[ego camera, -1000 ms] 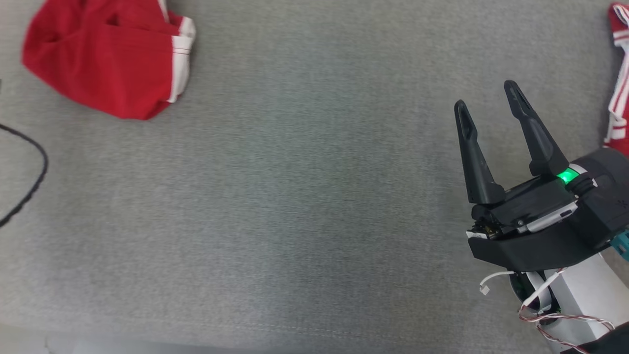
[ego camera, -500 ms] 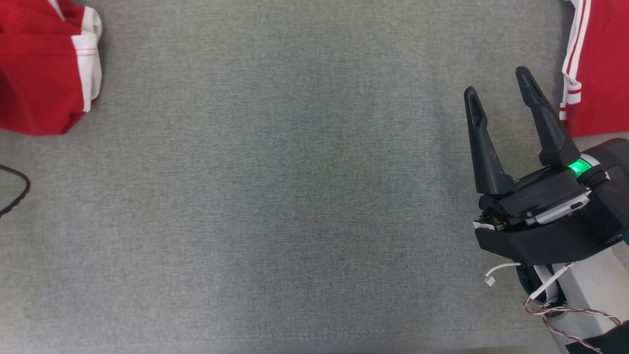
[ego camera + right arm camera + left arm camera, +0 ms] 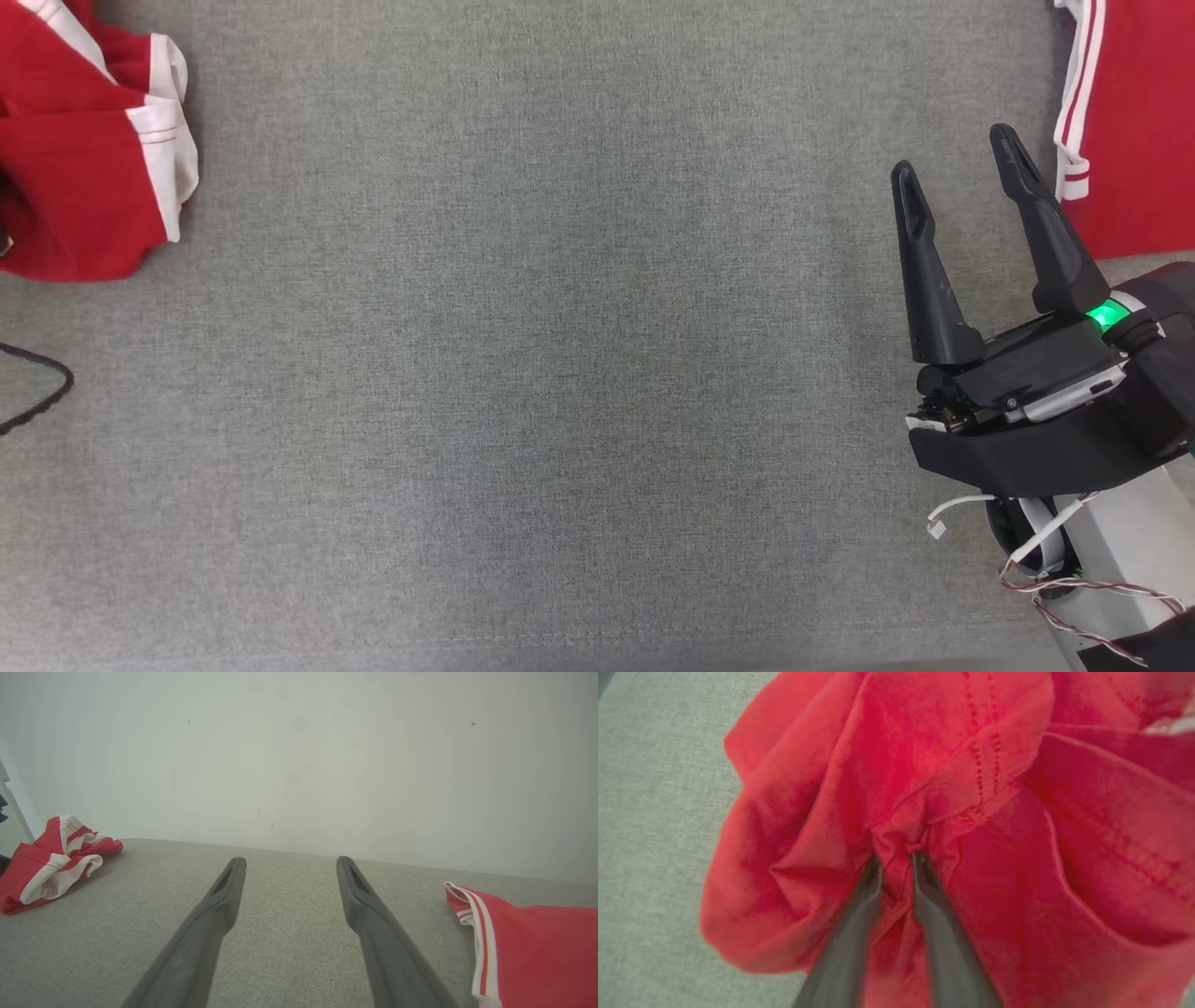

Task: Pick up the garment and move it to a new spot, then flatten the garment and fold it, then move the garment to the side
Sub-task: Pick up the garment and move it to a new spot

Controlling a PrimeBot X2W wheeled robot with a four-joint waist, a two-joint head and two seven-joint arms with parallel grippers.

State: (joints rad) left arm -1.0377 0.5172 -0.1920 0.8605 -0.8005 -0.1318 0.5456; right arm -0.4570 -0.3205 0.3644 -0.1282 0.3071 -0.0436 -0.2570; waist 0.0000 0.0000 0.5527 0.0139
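A crumpled red garment (image 3: 84, 159) with white trim lies bunched at the far left of the grey fabric surface (image 3: 560, 373); it also appears as the garment (image 3: 51, 863) in the right wrist view. In the left wrist view my left gripper (image 3: 896, 857) is shut on a pinched fold of the red garment (image 3: 971, 788), whose cloth bulges around the fingers. My right gripper (image 3: 954, 154) hovers open at the right with nothing between its fingers (image 3: 290, 860).
A second red garment with white stripes (image 3: 1130, 121) lies flat at the far right, just beyond the right gripper, and shows as the striped garment (image 3: 528, 942). A black cable (image 3: 37, 387) loops at the left edge. A pale wall (image 3: 299, 756) rises behind the surface.
The camera has turned, so both garments sit further left in the picture. The left garment's folds have changed shape. The right gripper stays open.
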